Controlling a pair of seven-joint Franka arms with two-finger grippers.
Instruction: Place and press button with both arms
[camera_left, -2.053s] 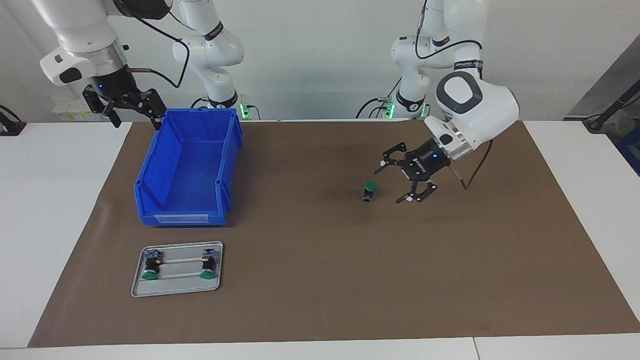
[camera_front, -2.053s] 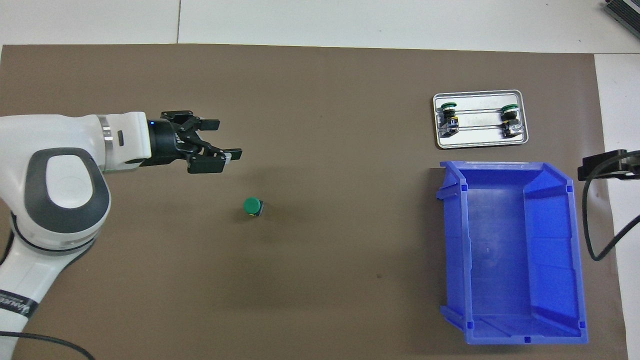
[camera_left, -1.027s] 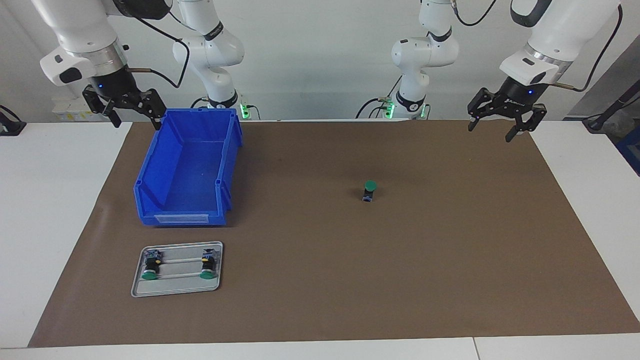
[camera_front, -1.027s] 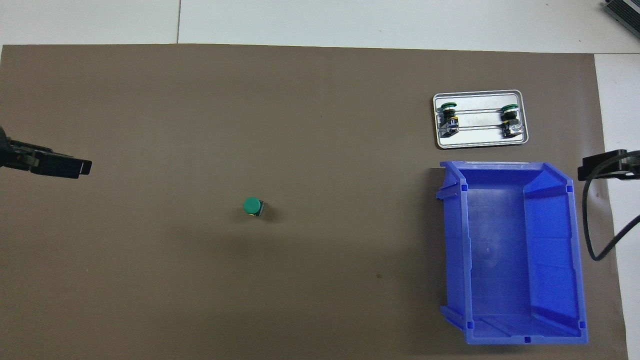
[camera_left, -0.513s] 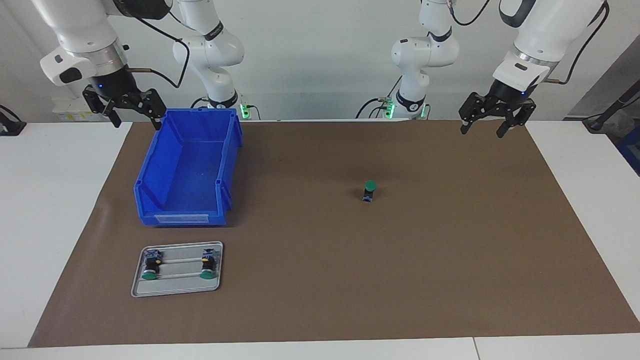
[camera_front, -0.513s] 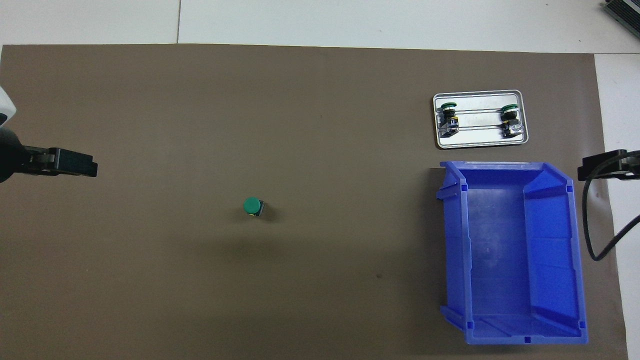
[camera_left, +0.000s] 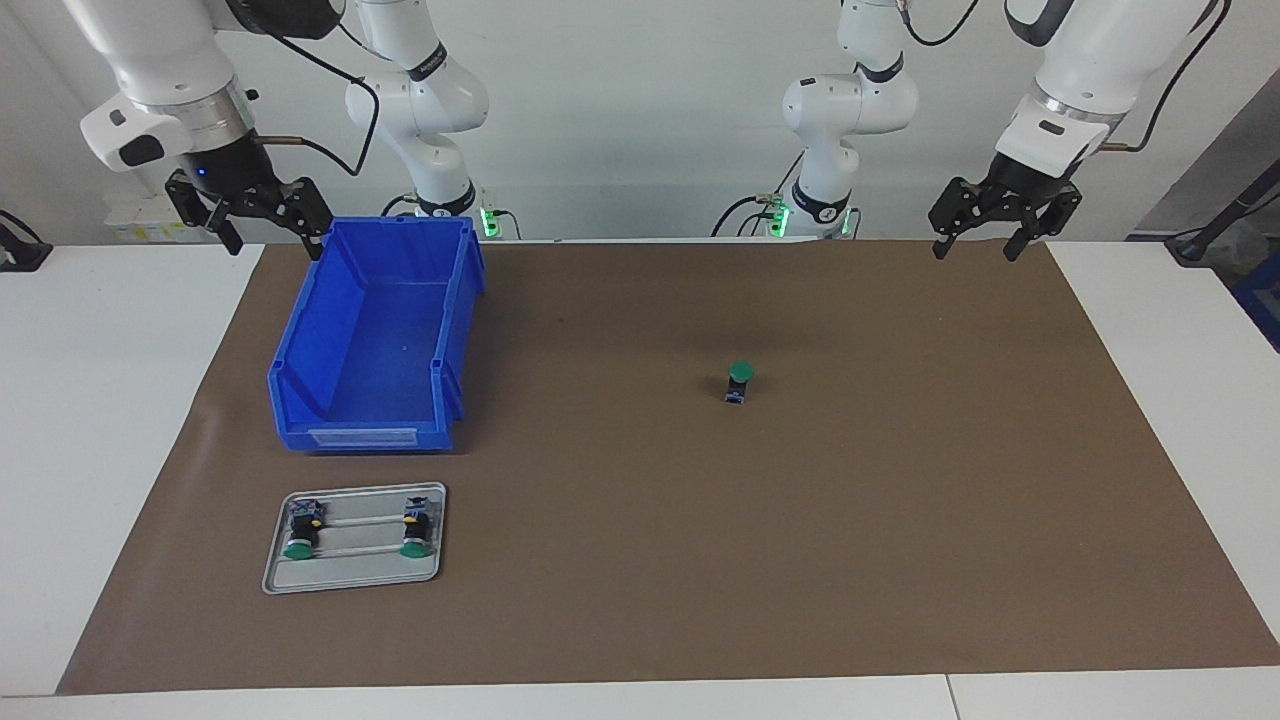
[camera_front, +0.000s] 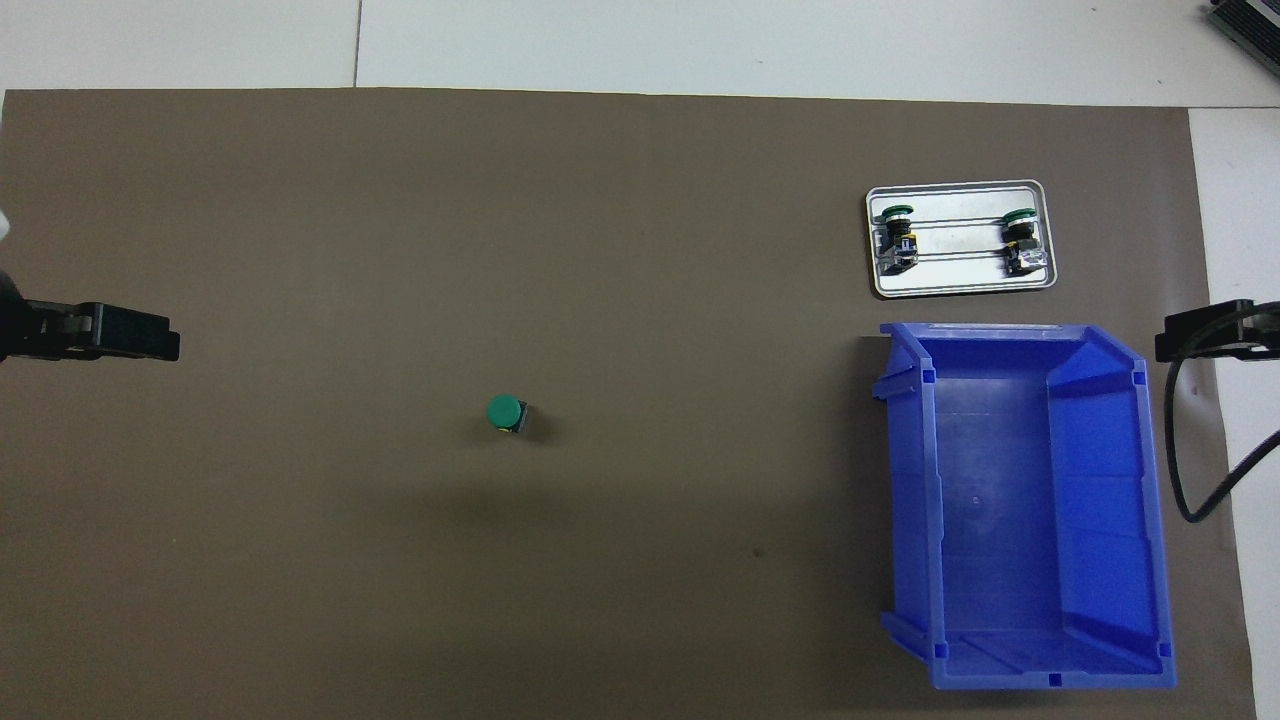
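The right gripper (camera_left: 248, 222) hangs over the counter (camera_left: 120, 400) just beside the tray-end rim of the blue bin (camera_left: 375, 335), fingers apart and empty, exactly where it was two seconds ago, so that arm waits. The left gripper (camera_left: 1003, 218) is what has changed: two seconds ago it was low beside the button (camera_left: 738, 382), spread wide, and it has since drawn back and risen to hang over the brown mat (camera_left: 900, 480), about midway front to back, toward the left arm's end of the counter, fingers still apart and holding nothing; in the overhead view only its tip (camera_front: 100, 332) shows. The button stands upright on the mat, green cap up, about midway along the counter and well apart from both grippers, and it has not moved. That suggests the placing is done and the left arm has cleared away, leaving the press still to come, with both arms at rest positions. Farther from the robots than the bin lies a small metal tray (camera_left: 352, 580) with two more buttons (camera_left: 298, 533) lying on their sides, untouched
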